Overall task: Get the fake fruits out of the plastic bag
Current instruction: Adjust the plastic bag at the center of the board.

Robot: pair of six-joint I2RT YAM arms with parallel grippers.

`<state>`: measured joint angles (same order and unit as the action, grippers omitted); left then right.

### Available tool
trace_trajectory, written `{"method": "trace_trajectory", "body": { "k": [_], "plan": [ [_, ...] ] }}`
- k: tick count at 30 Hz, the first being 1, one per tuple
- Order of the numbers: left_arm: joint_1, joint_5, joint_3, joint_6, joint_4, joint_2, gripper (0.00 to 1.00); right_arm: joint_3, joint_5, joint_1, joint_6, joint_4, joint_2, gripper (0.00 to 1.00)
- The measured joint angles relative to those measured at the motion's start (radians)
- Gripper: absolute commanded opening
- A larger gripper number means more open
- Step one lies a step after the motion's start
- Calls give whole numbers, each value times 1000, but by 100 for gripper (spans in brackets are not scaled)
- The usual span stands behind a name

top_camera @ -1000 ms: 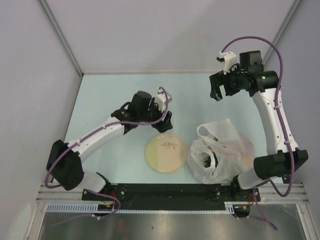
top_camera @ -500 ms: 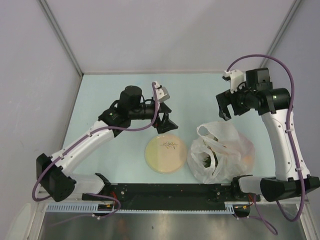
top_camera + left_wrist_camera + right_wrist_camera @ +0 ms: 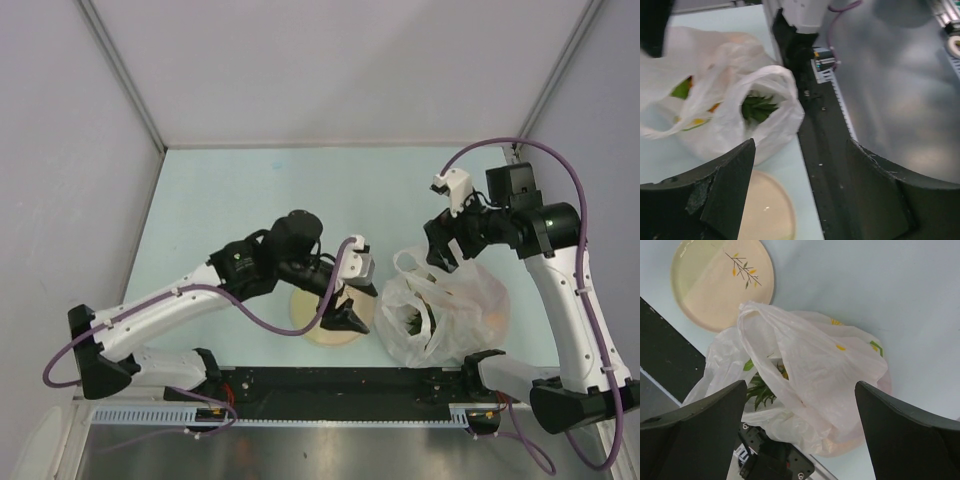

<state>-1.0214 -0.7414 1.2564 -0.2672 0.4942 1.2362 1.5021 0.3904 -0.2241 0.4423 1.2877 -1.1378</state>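
Bag (image 3: 445, 310) mouth faces my left gripper (image 3: 800, 147), leaves (image 3: 758, 107) showing inside. Both grippers gape wide. I'd have the right gripper (image 3: 800, 384) pinch a handle (image 3: 757, 307), then reach in left.

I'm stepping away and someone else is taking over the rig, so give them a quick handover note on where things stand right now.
Left gripper: open, empty, over the plate, beside the bag's mouth.
Right gripper: open, empty, above the plastic bag.
Fruits: green leaves show in the bag's mouth; orange tints show through the plastic.
Done: nothing; no fruit shows outside the bag.
Left: take out every fruit.
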Motion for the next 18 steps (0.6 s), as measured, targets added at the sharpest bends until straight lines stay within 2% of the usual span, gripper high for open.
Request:
{"method": "trace_trajectory", "body": {
  "k": [6,10,15,18],
  "plan": [
    [-30,11,-63,127,-108,51,71,-19,-30,-15,48,-62,-42,92],
    [-105,63,-116,249,-221,103,73,-40,-45,-17,78,-92,-57,90],
    [-225,187,-134,389,-337,174,82,-66,-45,-19,102,-115,-80,90],
    [-262,278,-134,456,-380,205,84,-68,-42,-24,116,-119,-101,90]
  ]
}}
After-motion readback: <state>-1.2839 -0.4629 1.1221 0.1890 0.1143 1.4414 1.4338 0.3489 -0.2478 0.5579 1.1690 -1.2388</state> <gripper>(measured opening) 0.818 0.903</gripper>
